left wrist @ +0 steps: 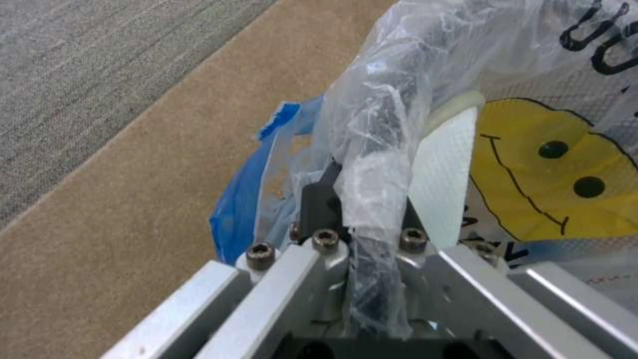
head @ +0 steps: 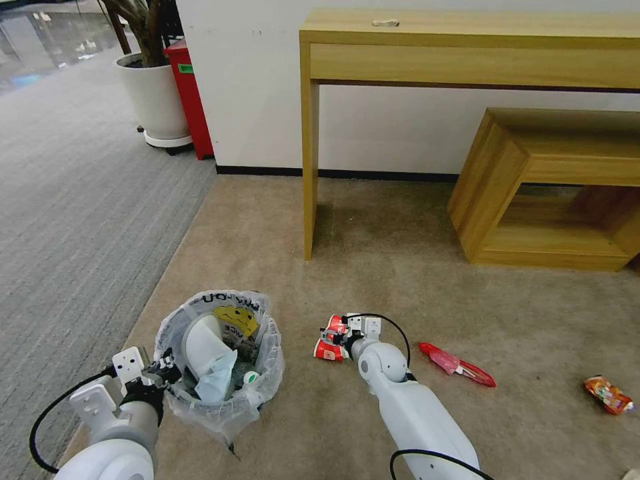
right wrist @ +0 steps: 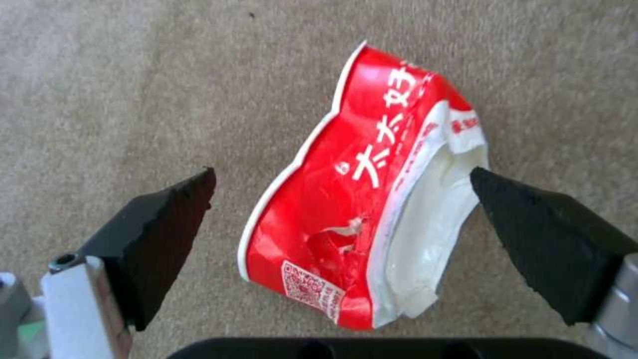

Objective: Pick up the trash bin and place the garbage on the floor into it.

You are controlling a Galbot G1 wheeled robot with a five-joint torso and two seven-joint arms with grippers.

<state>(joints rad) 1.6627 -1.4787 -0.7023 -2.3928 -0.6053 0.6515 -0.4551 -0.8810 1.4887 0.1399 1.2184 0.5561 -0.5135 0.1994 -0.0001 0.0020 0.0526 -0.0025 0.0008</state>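
Note:
The trash bin (head: 267, 363), lined with a translucent bag with a yellow smiley (left wrist: 552, 189), is at the near left on the beige floor (head: 400, 267). My left gripper (head: 163, 368) is shut on its bagged rim (left wrist: 379, 149). A white slipper (head: 200, 340) and a pale blue mask (head: 217, 381) lie inside. To the bin's right my right gripper (head: 341, 333) hangs open over a crushed red-white cup (head: 328, 350). In the right wrist view the cup (right wrist: 332, 209) lies flat between the two black fingertips (right wrist: 166, 224), touching neither. A red wrapper (head: 457, 363) and an orange packet (head: 607, 395) lie further right.
A tall wooden desk (head: 467, 40) stands against the back wall, its leg (head: 309, 167) ahead of the cup. A low wooden shelf unit (head: 553, 193) sits at the right. Grey striped carpet (head: 67, 200) runs along the left, with a white planter (head: 153, 100) and a red box (head: 190, 93) behind.

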